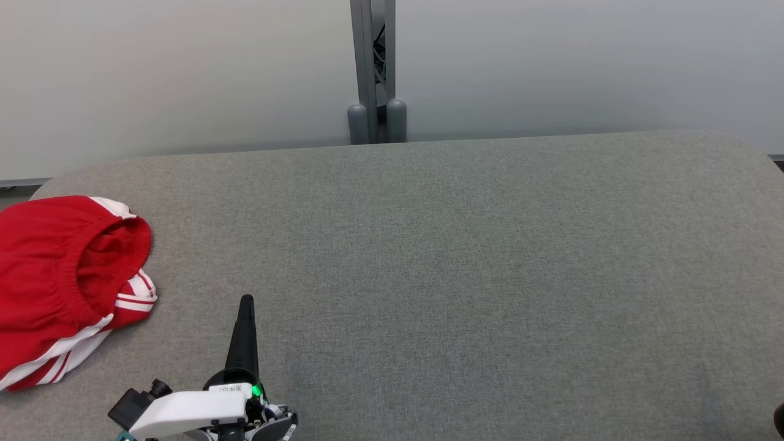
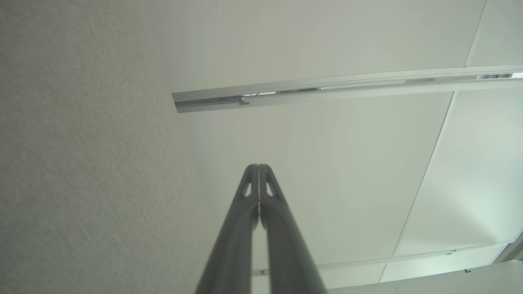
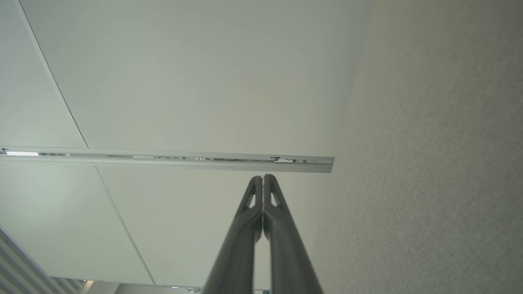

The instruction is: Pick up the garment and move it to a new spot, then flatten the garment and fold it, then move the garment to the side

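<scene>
Plainly, nothing has been picked up yet: the red garment [image 1: 61, 275] with its white side stripes lies crumpled at the far left of the grey, felt-covered desk [image 1: 459, 245], waistband gaping toward the middle and part of it running out of the head view. The left gripper [image 1: 246, 301] sits low near the front edge, a little to the right of the garment and apart from it. Its jaws are pressed together on nothing, and in the left wrist view the two fingers [image 2: 243, 220] meet at their tips and point past the desk at a pale wall. The right gripper [image 3: 263, 178] is likewise closed and empty, jaws touching in its own wrist view. From where I stand, the step in hand is the first reach, and the left arm is the obvious one for it. To do it well I'd want those jaws opened before they come down. I'd aim them at the bunched waistband or a raised fold rather than a flat patch, so they pinch a good handful. Lift high enough that the trailing cloth clears the felt, which looks likely to drag, then carry it toward the open middle of the desk.
</scene>
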Tool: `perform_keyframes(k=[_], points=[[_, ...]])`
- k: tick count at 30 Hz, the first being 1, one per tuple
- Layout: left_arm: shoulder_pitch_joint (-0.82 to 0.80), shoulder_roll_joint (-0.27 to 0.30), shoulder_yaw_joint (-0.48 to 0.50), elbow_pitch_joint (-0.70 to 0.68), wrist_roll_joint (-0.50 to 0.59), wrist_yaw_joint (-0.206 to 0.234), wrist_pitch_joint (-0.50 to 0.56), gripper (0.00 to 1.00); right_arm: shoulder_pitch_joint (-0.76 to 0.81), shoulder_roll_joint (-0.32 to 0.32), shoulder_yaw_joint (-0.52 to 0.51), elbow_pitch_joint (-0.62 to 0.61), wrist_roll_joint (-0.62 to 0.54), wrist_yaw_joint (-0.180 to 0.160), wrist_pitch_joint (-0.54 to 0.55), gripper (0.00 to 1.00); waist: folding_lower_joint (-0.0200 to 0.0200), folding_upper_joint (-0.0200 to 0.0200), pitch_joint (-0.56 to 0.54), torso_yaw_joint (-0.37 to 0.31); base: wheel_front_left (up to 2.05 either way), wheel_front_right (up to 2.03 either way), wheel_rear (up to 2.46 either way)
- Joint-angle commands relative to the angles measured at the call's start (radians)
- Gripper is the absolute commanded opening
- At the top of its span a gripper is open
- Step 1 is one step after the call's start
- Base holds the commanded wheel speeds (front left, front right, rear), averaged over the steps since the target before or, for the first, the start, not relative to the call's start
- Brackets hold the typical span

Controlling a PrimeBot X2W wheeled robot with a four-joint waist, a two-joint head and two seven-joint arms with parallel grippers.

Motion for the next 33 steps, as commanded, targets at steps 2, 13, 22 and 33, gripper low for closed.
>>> perform_keyframes(k=[2, 13, 22, 33], points=[[-0.011, 0.004, 0.004, -0.001, -0.006, -0.005, -0.001, 0.00, -0.004, -0.006, -0.003, 0.000, 0.001, 0.000, 0.001, 0.00, 0.0000, -0.0001, 0.000, 0.000, 0.00, 0.00, 0.00], [-0.011, 0.004, 0.004, -0.001, -0.006, -0.005, -0.001, 0.00, -0.004, -0.006, -0.003, 0.000, 0.001, 0.000, 0.001, 0.00, 0.0000, -0.0001, 0.000, 0.000, 0.00, 0.00, 0.00], [0.003, 0.000, -0.002, 0.007, 0.000, 0.001, 0.000, 1.00, 0.004, 0.005, 0.001, 0.006, 0.000, 0.000, 0.000, 1.00, 0.0000, -0.0001, 0.000, 0.000, 0.00, 0.00, 0.00], [-0.012, 0.006, 0.005, 0.005, 0.005, 0.001, 0.006, 1.00, 0.016, 0.019, 0.073, -0.017, -0.021, 0.000, -0.093, 1.00, 0.0000, -0.0001, 0.000, -0.001, 0.00, 0.00, 0.00]])
